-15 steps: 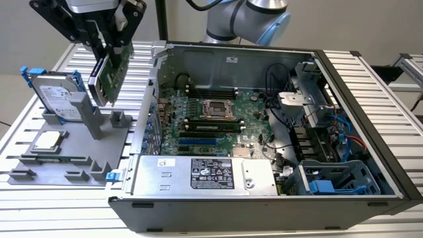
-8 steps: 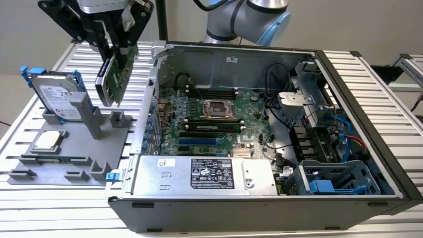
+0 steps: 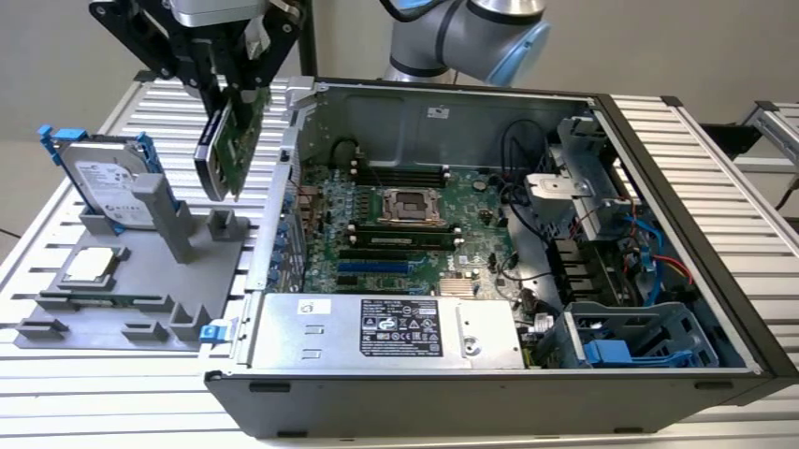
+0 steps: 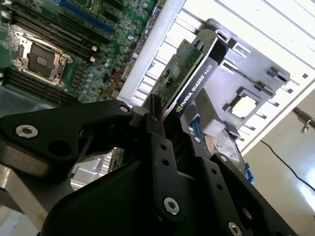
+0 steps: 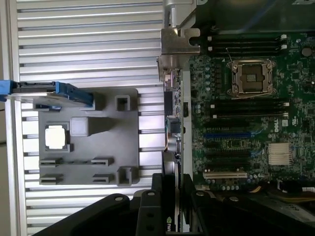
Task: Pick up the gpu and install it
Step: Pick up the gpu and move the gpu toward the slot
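Observation:
My gripper (image 3: 238,82) is shut on the gpu (image 3: 235,140) and holds it in the air by its upper edge. The card hangs upright and slightly tilted, black shroud toward the exterior view's left, green board toward the open computer case (image 3: 675,234). It sits above the gap between the grey fixture (image 3: 75,318) and the case's left wall. In the second wrist view the black fingers (image 4: 153,130) clamp the gpu (image 4: 183,73). In the first wrist view the gpu (image 5: 173,128) is edge-on, its silver bracket (image 5: 173,42) over the case wall, beside the motherboard (image 5: 236,128).
The fixture holds a hard drive in a blue frame (image 3: 110,182) standing upright and a CPU (image 3: 94,267) lying flat. Inside the case are the motherboard (image 3: 399,224) with its expansion slots (image 3: 374,267), a silver power supply (image 3: 387,327), cables and drive bays (image 3: 624,346).

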